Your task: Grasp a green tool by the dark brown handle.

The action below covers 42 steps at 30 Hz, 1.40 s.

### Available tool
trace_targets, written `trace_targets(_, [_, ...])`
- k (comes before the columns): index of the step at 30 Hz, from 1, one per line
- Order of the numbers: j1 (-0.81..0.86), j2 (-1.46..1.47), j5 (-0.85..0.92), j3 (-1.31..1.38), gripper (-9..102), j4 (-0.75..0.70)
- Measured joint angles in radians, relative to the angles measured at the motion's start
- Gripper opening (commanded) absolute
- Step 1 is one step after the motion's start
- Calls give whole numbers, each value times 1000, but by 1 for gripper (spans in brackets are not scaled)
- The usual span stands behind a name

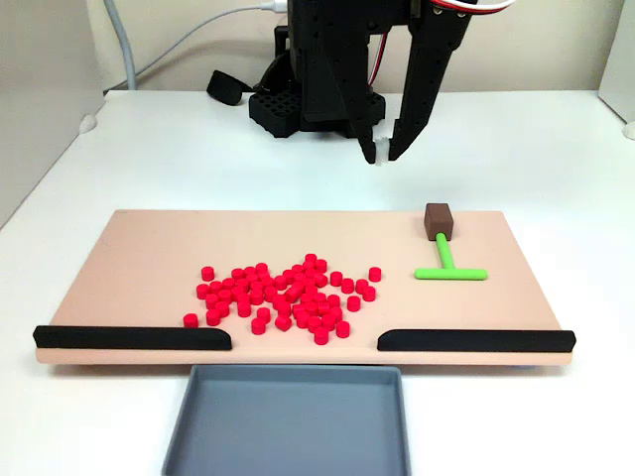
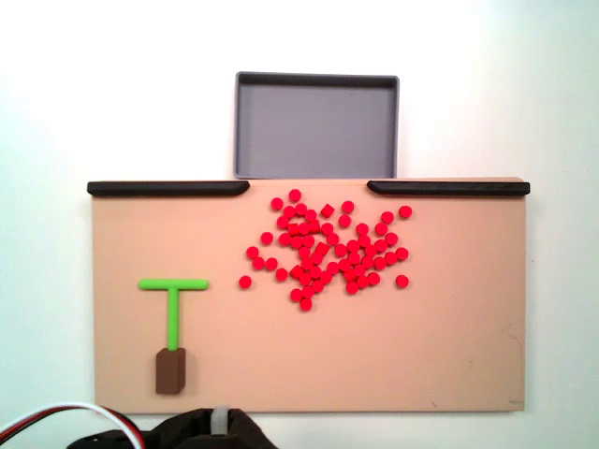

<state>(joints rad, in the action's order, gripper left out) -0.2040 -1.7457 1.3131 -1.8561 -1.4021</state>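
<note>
The green tool [image 1: 446,266] lies flat on the tan board [image 1: 149,258], on its right side in a fixed view; its crossbar points toward the front and its stem runs back to the dark brown handle [image 1: 439,220]. From above, the green tool [image 2: 173,304] and the dark brown handle [image 2: 170,370] sit at the board's lower left. My gripper [image 1: 383,157] hangs in the air behind the board's back edge, up and to the left of the handle. Its tips are closed together with nothing between them.
Dozens of small red cylinders [image 1: 283,296] are scattered over the middle of the board. Two long black strips [image 1: 134,337] [image 1: 476,340] line the front edge with a gap between them. A grey tray [image 1: 288,421] sits below that gap. The arm's black base [image 1: 298,109] stands behind.
</note>
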Motion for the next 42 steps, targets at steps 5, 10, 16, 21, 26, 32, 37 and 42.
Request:
trace_targets(5, [-52, 0, -48, 0, 0, 6])
trace_targets(10, [-69, 20, -75, 0, 0, 34])
trace_targets(16, [-91, 40, -107, 0, 1, 72])
trace_targets(21, [-107, 40, -104, 0, 2, 72])
trace_targets(26, [-107, 40, -86, 0, 3, 72])
trace_targets(32, [-107, 40, -84, 0, 4, 72])
trace_targets(37, [-120, 40, -84, 0, 7, 72])
trace_targets(42, [-120, 40, -84, 0, 9, 75])
